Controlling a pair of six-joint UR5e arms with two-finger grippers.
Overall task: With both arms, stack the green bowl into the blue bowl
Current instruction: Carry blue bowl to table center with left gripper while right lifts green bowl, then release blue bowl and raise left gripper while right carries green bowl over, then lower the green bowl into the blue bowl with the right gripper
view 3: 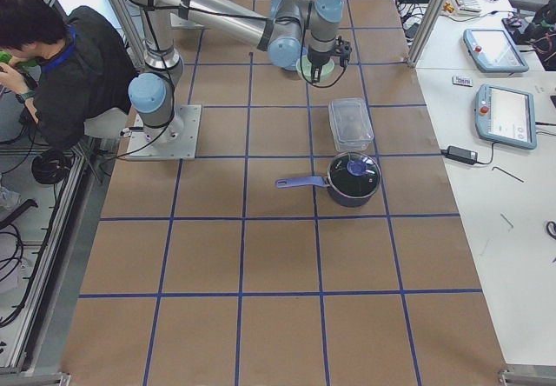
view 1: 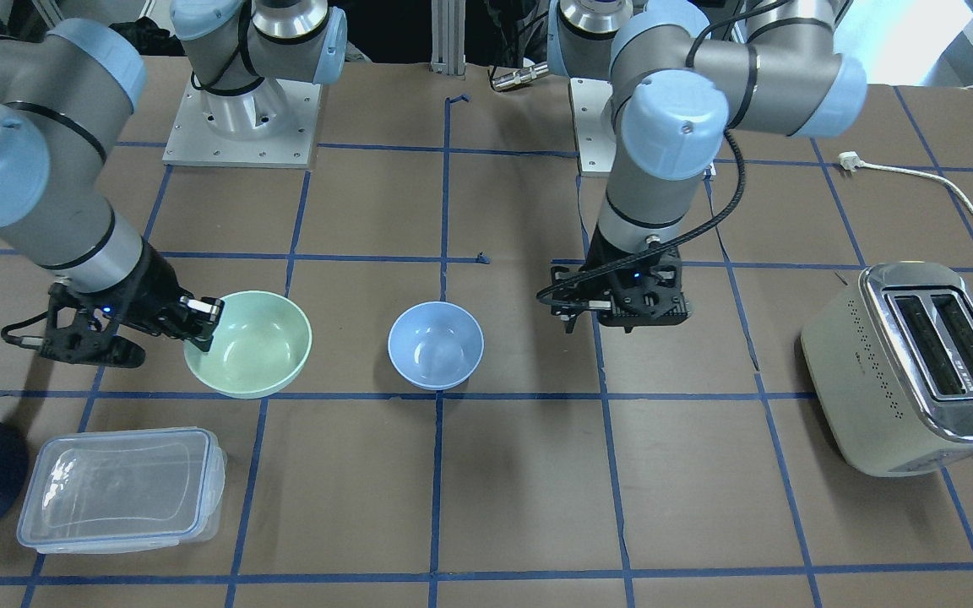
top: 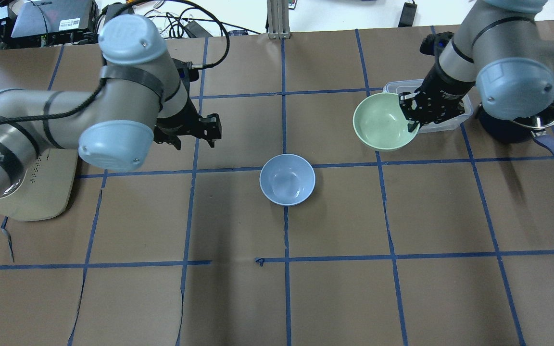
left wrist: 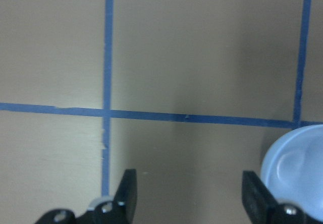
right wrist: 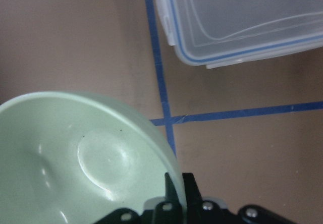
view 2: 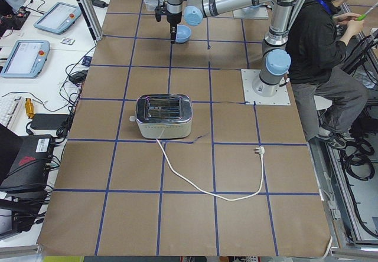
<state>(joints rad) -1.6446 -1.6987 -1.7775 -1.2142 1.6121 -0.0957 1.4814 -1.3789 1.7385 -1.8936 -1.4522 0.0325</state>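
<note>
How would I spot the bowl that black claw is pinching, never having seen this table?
On the brown table with blue tape lines, find the clear plastic lidded box. Next to it is the small round mint-green plastic bowl, its rim pinched by the right gripper; its lookalike neighbour, the pale blue bowl, stands free.

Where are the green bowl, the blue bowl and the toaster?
green bowl (view 1: pixel 247 342): exterior front-facing view, on its inner bottom.
blue bowl (view 1: pixel 436 344): exterior front-facing view, on its inner bottom.
toaster (view 1: pixel 917 355): exterior front-facing view, on its top face.
</note>
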